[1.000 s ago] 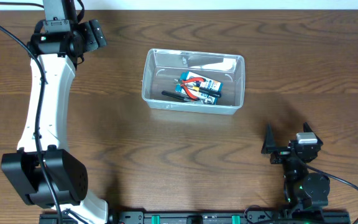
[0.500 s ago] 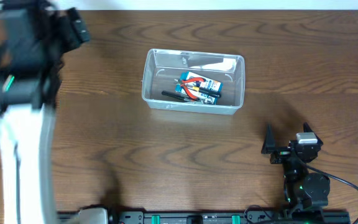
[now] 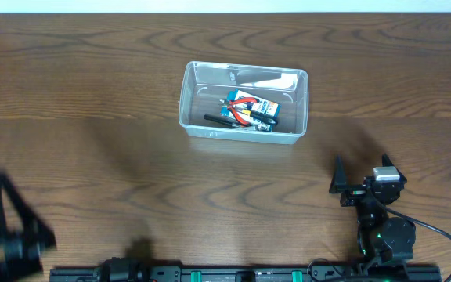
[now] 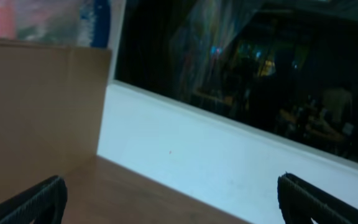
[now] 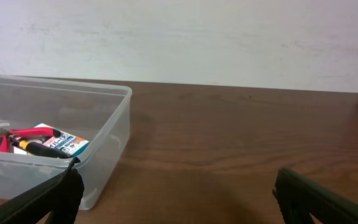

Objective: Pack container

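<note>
The right gripper (image 3: 362,176) rests wide open and empty near the front edge of the table (image 3: 131,94). The blurred left gripper (image 3: 10,235) gapes likewise. The container (image 3: 185,102), holding small tools (image 3: 245,110), stands mid-table, well apart.

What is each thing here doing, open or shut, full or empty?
container: upright, no lid, holding small items
blue-and-white box: lying inside the container
red-handled pliers: lying inside the container
left end effector: open, empty
right end effector: open, empty
</note>
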Controlling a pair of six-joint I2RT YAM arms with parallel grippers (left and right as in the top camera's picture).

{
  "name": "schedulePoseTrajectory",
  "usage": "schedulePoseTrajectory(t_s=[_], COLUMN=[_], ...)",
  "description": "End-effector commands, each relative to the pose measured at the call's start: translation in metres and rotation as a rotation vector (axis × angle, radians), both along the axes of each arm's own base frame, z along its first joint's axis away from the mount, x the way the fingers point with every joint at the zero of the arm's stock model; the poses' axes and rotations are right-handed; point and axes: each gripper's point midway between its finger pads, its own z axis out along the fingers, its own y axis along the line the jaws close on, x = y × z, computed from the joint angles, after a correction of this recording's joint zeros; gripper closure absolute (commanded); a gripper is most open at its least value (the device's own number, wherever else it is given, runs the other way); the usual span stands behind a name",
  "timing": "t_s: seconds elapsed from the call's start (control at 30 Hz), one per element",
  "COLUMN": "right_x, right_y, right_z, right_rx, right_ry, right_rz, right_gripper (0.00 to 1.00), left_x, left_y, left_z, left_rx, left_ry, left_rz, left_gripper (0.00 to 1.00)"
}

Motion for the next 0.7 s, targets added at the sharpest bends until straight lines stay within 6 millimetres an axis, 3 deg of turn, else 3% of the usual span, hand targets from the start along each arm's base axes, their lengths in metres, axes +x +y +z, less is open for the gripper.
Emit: schedulePoseTrajectory(t_s=[0.0, 0.13, 0.27, 0.4, 0.67], right_x=[0.0, 0.0, 0.0, 0.0, 0.0], right_y=[-0.001, -0.001, -0.001, -0.001, -0.001], right_z=[-0.001, -0.001, -0.001, -0.001, -0.001], right_rx=[-0.012, -0.012, -0.012, -0.012, -0.012], right_ry=[0.0, 0.0, 0.0, 0.0, 0.0], right_rz=[0.0, 0.0, 0.0, 0.0, 0.0], right_gripper=[0.01, 0.01, 0.01, 0.01, 0.01], left_x=[-0.016, -0.026, -0.015, 0.016, 0.102], left_y=[0.003, 0.002, 0.003, 0.005, 0.01], left_z=[-0.016, -0.045, -0.074, -0.104, -0.197], left_rx=[0.007, -0.012, -0.025, -0.05, -0.158], left_ry=[0.032, 0.061, 0.067, 0.054, 0.059], left_rz=[0.025, 0.024, 0.023, 0.019, 0.013], left_gripper=[0.02, 0.02, 0.02, 0.02, 0.02])
